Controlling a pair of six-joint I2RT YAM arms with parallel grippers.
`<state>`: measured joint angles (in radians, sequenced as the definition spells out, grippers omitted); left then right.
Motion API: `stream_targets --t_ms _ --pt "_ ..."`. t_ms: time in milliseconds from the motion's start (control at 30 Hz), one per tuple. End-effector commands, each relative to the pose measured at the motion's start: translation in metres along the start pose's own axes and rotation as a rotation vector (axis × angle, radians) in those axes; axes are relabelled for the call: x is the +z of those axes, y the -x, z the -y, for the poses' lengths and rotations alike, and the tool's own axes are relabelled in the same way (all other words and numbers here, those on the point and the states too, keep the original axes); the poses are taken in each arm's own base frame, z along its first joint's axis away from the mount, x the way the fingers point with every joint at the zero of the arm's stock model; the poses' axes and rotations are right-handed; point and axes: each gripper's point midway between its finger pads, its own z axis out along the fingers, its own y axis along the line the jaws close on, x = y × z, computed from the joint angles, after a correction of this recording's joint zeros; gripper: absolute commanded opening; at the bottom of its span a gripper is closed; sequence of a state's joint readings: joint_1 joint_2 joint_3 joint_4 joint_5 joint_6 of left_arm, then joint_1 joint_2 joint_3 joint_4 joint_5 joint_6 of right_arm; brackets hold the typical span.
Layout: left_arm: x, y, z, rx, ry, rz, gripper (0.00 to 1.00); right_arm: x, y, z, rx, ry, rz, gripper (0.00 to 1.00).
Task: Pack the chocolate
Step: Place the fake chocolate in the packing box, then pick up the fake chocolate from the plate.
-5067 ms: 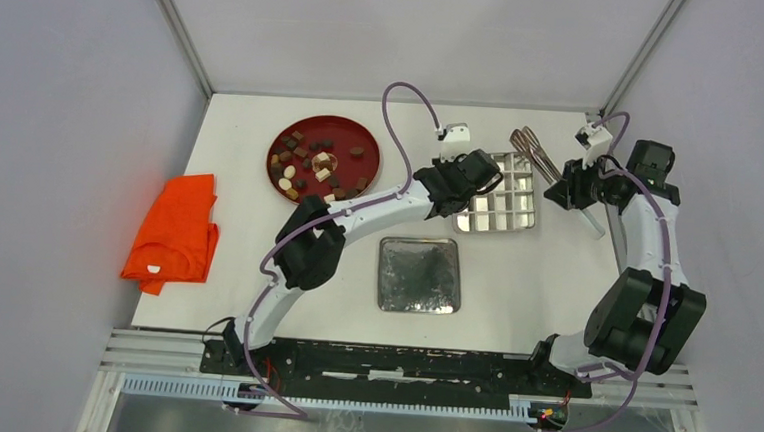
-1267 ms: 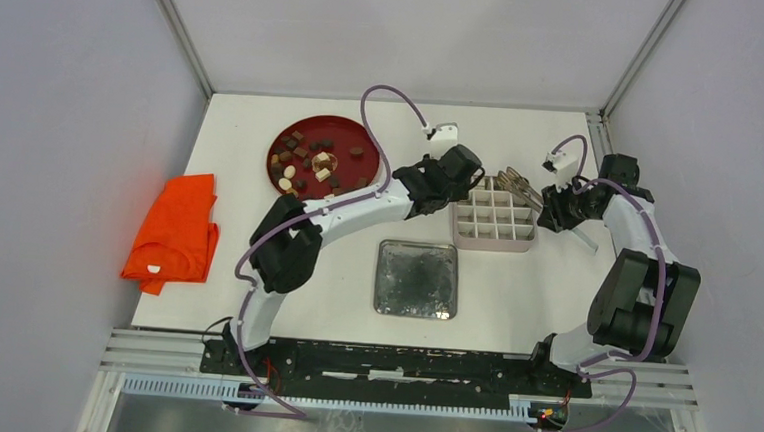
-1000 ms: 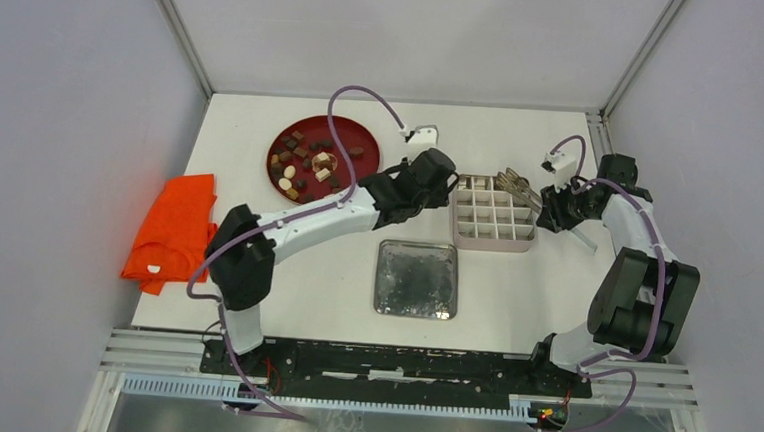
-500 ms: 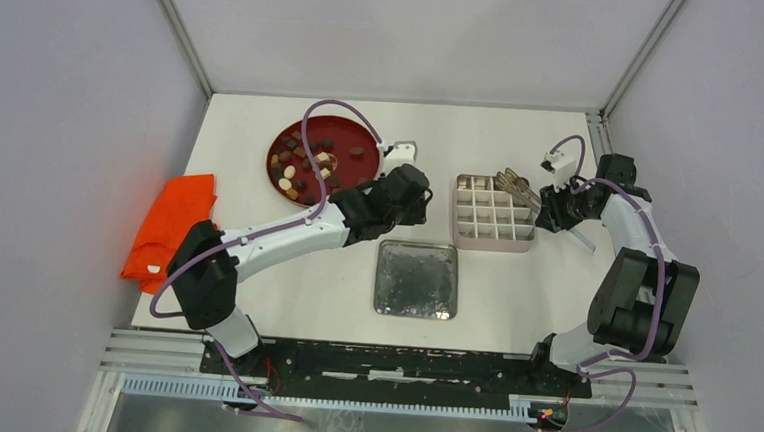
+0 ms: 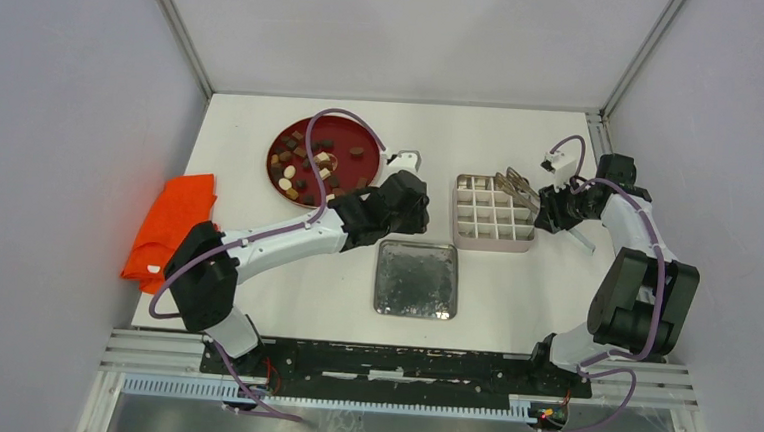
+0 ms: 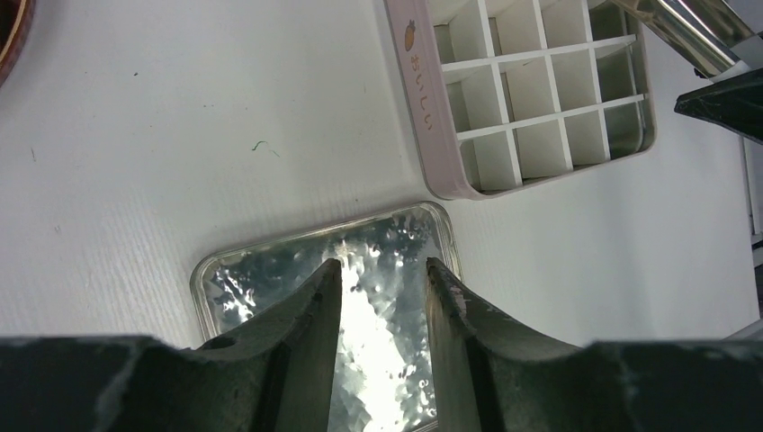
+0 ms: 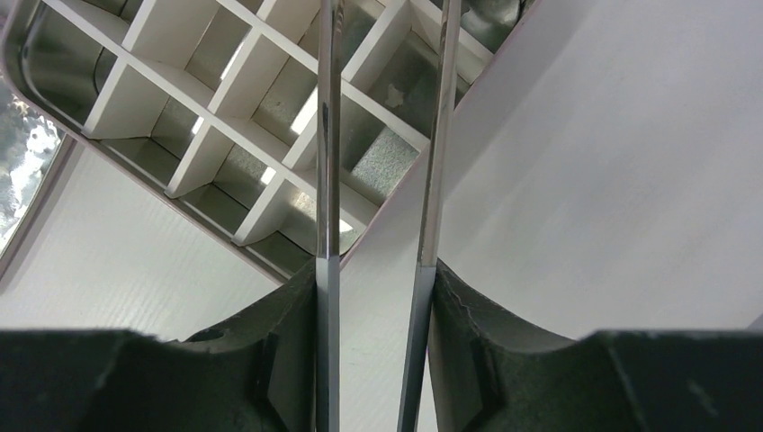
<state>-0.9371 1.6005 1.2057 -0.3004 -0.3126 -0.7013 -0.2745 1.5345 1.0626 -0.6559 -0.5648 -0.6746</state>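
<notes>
Overhead, a white table (image 5: 524,285) w/ two robot arms reaching in from the near edge. The chocolate (image 5: 291,170), many small dark, tan & cream pieces, lies on a round red plate (image 5: 349,134) at the back left. The left gripper (image 6: 380,301) hovers just right of the plate. In its wrist view it is above the far part of a shiny square metal tray (image 6: 261,288) that lies front-centre. Its fingers (image 6: 319,297) are a small way apart w/ nothing btwn them; only the tray shows through the gap. A pale pink box (image 5: 495,215) w/ grid compartments sits right of that gripper, just behind the tray's right corner & apart from it. The right gripper (image 7: 376,351) is clamped on metal tongs (image 7: 328,135), one finger pressed on each tong arm; the two arms stand apart. Tong tips reach over the box's far right corner; can't tell if they touch it. An orange cloth (image 5: 169,225) lies folded at the table's left edge, well apart from everything else.
</notes>
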Motion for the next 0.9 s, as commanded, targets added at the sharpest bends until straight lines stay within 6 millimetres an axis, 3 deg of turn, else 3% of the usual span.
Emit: stream_targets --t_ms 0,267,400,500,600,700,800,867 --pt "0.0 0.009 0.01 0.015 -0.047 0.029 0.45 -0.012 0.023 0.003 -0.035 -0.025 0.057 0.46" --pt "-0.006 0.02 0.007 0.054 -0.027 0.05 0.45 -0.024 0.04 -0.003 -0.05 -0.013 0.108 0.39" --pt "-0.017 0.043 0.006 0.083 -0.053 0.074 0.45 -0.032 0.062 -0.016 -0.08 0.027 0.155 0.38" --pt "-0.028 0.071 -0.001 0.01 -0.177 0.064 0.46 -0.032 0.086 -0.033 -0.13 0.057 0.188 0.38" --pt "-0.047 0.104 -0.022 -0.035 -0.257 0.102 0.56 -0.029 0.118 -0.057 -0.201 0.093 0.223 0.38" --pt "-0.073 0.134 -0.053 0.009 -0.215 0.193 0.74 -0.02 0.149 -0.092 -0.279 0.144 0.25 0.38" --pt "-0.103 0.152 -0.076 0.063 -0.159 0.298 0.88 -0.003 0.178 -0.133 -0.369 0.191 0.262 0.38" --pt "-0.119 0.157 -0.095 0.108 -0.073 0.355 0.91 0.012 0.193 -0.161 -0.428 0.222 0.253 0.38"
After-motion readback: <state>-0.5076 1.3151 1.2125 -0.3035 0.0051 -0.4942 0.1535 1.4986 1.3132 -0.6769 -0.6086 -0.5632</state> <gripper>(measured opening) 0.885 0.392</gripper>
